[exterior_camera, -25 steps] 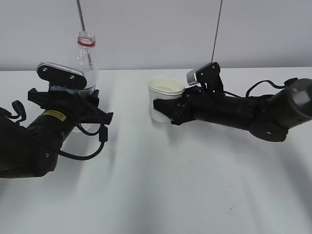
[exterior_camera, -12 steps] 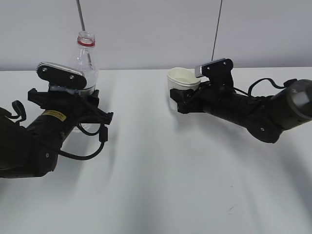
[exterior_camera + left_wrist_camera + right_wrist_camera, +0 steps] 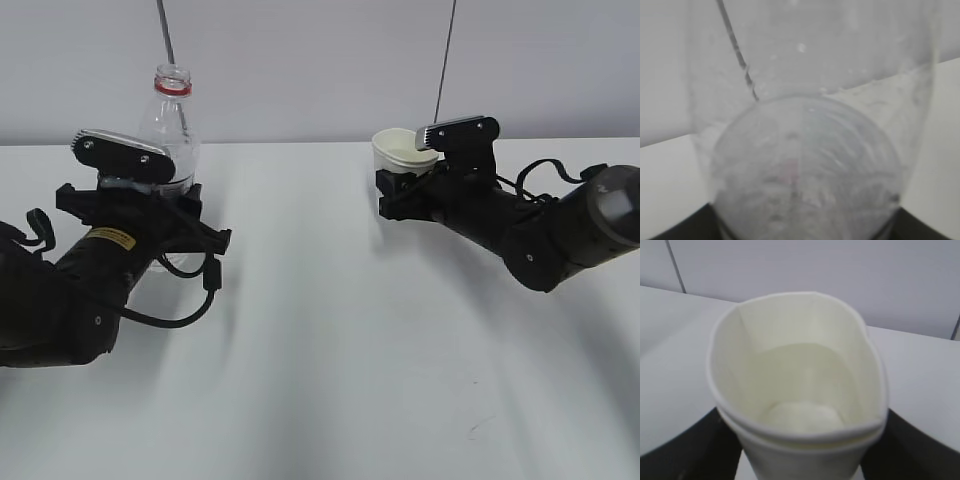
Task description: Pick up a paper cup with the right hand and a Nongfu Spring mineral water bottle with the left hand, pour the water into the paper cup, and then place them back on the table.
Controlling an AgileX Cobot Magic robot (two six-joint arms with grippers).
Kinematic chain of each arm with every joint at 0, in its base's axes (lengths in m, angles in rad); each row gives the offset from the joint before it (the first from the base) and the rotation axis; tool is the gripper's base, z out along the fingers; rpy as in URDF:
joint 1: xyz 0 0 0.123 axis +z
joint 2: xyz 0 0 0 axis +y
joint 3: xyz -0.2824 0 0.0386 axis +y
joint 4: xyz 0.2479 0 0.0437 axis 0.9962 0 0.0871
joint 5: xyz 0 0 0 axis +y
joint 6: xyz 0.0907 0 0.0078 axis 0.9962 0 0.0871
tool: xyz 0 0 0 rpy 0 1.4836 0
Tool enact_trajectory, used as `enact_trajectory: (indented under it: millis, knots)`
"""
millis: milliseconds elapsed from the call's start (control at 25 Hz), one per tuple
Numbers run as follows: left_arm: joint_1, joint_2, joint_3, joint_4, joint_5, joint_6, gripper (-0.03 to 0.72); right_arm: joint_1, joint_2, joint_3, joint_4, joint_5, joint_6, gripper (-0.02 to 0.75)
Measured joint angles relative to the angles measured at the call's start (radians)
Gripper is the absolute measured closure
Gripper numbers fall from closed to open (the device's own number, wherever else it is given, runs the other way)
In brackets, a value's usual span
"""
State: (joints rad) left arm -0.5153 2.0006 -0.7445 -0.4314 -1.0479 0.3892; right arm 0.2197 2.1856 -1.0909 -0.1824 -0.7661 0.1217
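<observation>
Paper cup (image 3: 799,390) off-white, rim squeezed oval, raised off table (image 3: 330,340)

No legible text, brand name, number or sign is found in any view. The only candidate marking is a small yellow sticker (image 3: 112,238) on the black body of the left hand (image 3: 150,205), at roughly 8 o'clock from the Nongfu Spring mineral water bottle (image 3: 168,125); it carries dark print too small and blurred to read. In the exterior view no label lettering shows on the bottle. The left wrist view shows only a faint reddish smudge through the clear plastic. The paper cup (image 3: 800,405) is plain off-white, unprinted.
</observation>
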Motion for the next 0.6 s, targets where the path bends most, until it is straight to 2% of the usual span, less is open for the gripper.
enact_trajectory:
  millis: [360,600]
  knots:
    - [0.0,0.001,0.0,-0.002,-0.001,-0.007,0.345,0.0,0.048,0.0,0.041,-0.002,-0.027,0.26]
    - [0.0,0.001,0.0,-0.002,-0.001,-0.007,0.345,0.0,0.112,0.0,0.054,-0.117,-0.031,0.26]
